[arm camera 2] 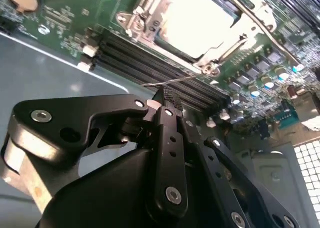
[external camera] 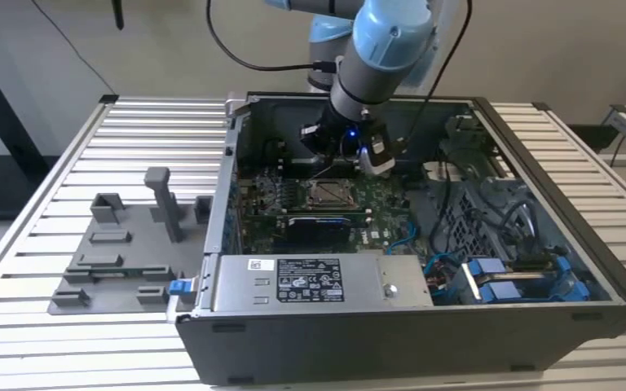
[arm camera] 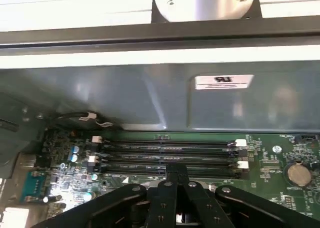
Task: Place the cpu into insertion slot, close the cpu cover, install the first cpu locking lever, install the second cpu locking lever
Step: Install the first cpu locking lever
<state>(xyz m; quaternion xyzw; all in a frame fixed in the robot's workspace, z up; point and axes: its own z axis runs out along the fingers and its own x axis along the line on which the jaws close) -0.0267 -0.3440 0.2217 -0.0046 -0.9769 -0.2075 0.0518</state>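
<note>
So the cpu (arm camera 2: 200, 15) is sitting in the insertion slot (external camera: 328, 193), its pale shiny top showing through the window of the cpu cover (arm camera 2: 227, 42). The cover looks to be lying flat over it. All of that is just past the gripper's (arm camera 2: 167, 93) tips, on the green motherboard (arm camera 2: 60, 17).

The fingers are pressed together, no gap between them that I can see in both wrist views. A thin wire locking lever (arm camera 2: 175, 79) runs right across the very tip, between the gripper and the socket. It's touching or nearly so, but it's not actually pinched.

Right under the tips are the long black memory slots (arm camera: 165, 155), and a coin battery (arm camera: 298, 173) sits off to one side of them.

In the exterior view the arm reaches down into the open computer case (external camera: 291, 326), which stands on a slatted table (external camera: 128, 138). A grey fixture (external camera: 117, 252) lies well away from the gripper, on the exterior view's left.
</note>
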